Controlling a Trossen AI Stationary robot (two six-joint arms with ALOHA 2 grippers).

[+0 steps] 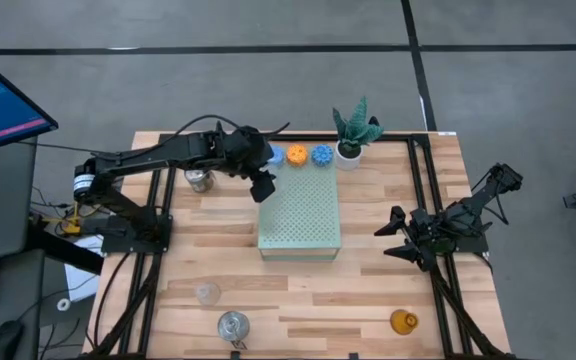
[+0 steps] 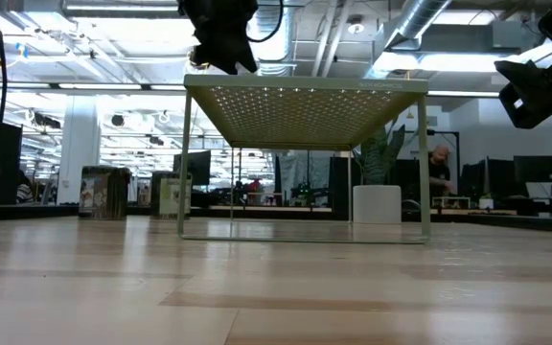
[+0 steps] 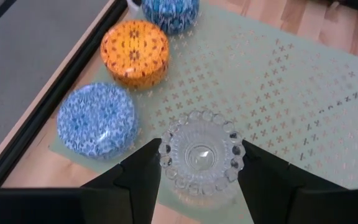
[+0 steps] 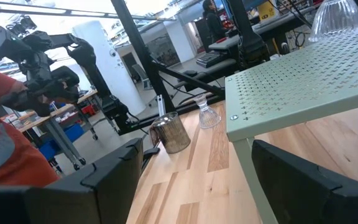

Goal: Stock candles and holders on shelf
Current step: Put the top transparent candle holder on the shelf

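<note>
**Step in hand: setting a holder on the shelf**

1. The clear beaded-rim glass cup (image 3: pixel 197 157) sits between the 2 fingers of the left gripper (image 3: pixel 201 148). The pincer is closed to the cup's width, with 1 finger against each side of the rim. The cup is over the far-left corner region of the pale mint-green perforated shelf (image 1: pixel 303 225). Whether its base already bears on the top cannot be told from these views.
2. Confirm the cup rests on the surface before you release it. Lower it straight and keep it upright. Spread the fingers evenly so neither drags the rim sideways, then lift clear vertically.

**Edges**

3. The cup is near the shelf's corner, so bias any correction inward, toward the bare perforated area.
4. 3 round patterned candles stand in a row along the adjacent shelf edge: a blue candle (image 3: pixel 96 119) just beside the cup, an orange candle (image 3: pixel 135 51) next to it, and a second blue candle (image 3: pixel 169 11) farthest off. The finger on that side opens toward the nearest blue candle, so open no wider than needed.

**Open room**

5. Most of the shelf top is unoccupied, so retreat over it or straight up.
6. A smoky glass mug stands on the wooden tabletop (image 1: pixel 368 300) below the left arm; pass above it.
7. The right gripper (image 1: pixel 400 240) waits well apart beside the shelf's right side, fingers wide and empty.
</note>
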